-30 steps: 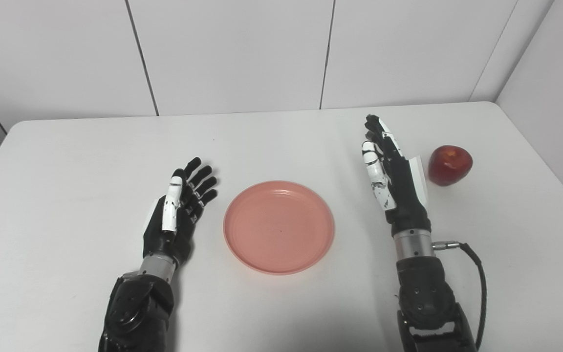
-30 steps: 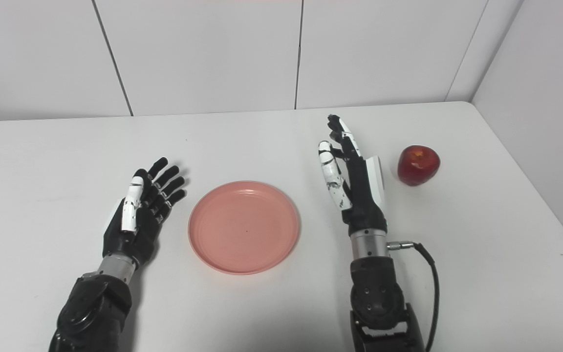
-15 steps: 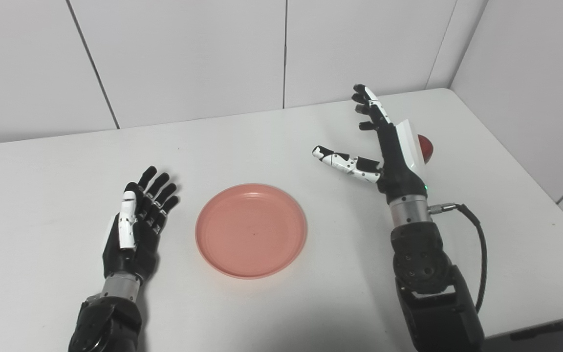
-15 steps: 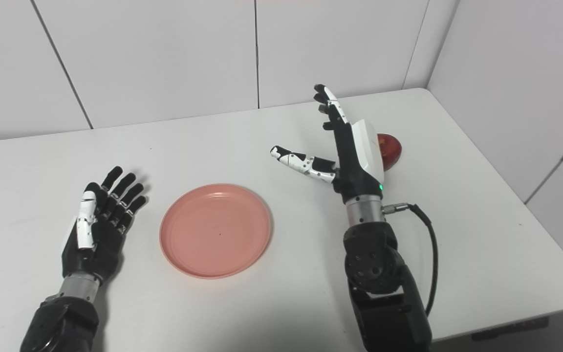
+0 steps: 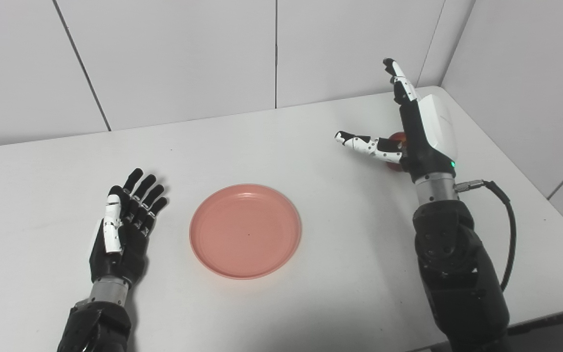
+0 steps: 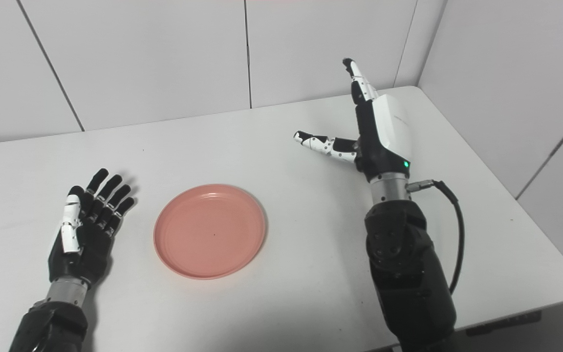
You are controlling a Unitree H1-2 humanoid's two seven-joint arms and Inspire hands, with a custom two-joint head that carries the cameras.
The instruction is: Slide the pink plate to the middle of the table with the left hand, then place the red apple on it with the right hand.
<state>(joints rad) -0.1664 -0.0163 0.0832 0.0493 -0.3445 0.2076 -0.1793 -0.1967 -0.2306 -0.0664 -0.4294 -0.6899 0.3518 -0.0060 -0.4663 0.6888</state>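
The pink plate (image 5: 245,231) lies flat on the white table (image 5: 311,303), near the middle of it and a little toward the front edge. Nothing is on the plate, and neither hand touches it.

The red apple (image 5: 398,140) is on the right side of the table, toward the back. In the left eye view only a small red part of it shows, between the thumb and the palm of the right hand (image 5: 411,134); in the right eye view the hand hides it fully. Whether the hand touches the apple, I cannot tell.

The right hand is raised over that place, with the fingers (image 5: 400,83) stretched up and away and the thumb (image 5: 367,144) spread out to the left — it is open and holds nothing. Its white back plate faces right, and a small green light shines near the wrist. A black cable (image 5: 504,230) runs from the wrist in a loop beside the forearm.

The left hand (image 5: 120,230) is at the left of the plate, near it but apart, low above or on the table. Its palm faces up, the fingers are apart and a little bent — open as well, and empty.

Behind the table stands a wall of white panels (image 5: 174,58).
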